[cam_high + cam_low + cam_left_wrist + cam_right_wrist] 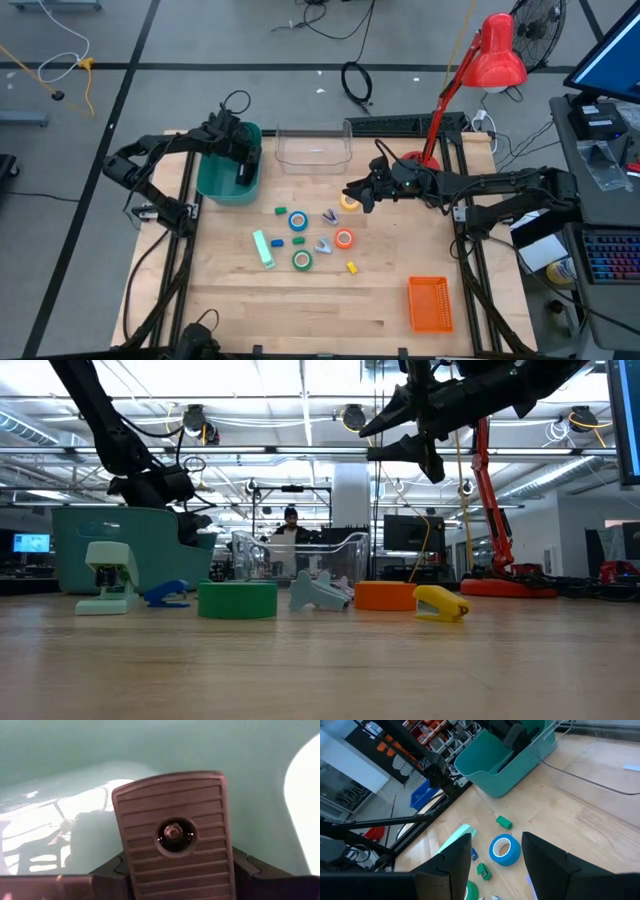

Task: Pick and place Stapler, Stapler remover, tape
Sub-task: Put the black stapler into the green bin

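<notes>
Pale wood makes up the counter (300,300) under me, with a workshop of shelves and screens stretching behind it. My left hand (243,170) is down inside the teal bin (215,185) at the counter's far left; from my wrist I see only one ribbed finger pad (172,835) against the teal wall, so I cannot tell whether those fingers are apart or together. My right hand (495,865) hangs in the air above the middle of the counter, fingers apart and holding nothing.

Below and to the left of it lies the blue tape (504,850). The orange tape (343,238) and the green tape (302,260) lie a little nearer the front, and the yellow tape (349,203) sits just under my right wrist. A mint-green stapler (263,249) lies left of the rolls, and a grey staple remover (324,245) rests between the green and orange rolls. A clear tray (313,148) stands beside the bin, an orange basket (430,303) sits at the front right, and a red lamp (490,60) stands at the far right.
</notes>
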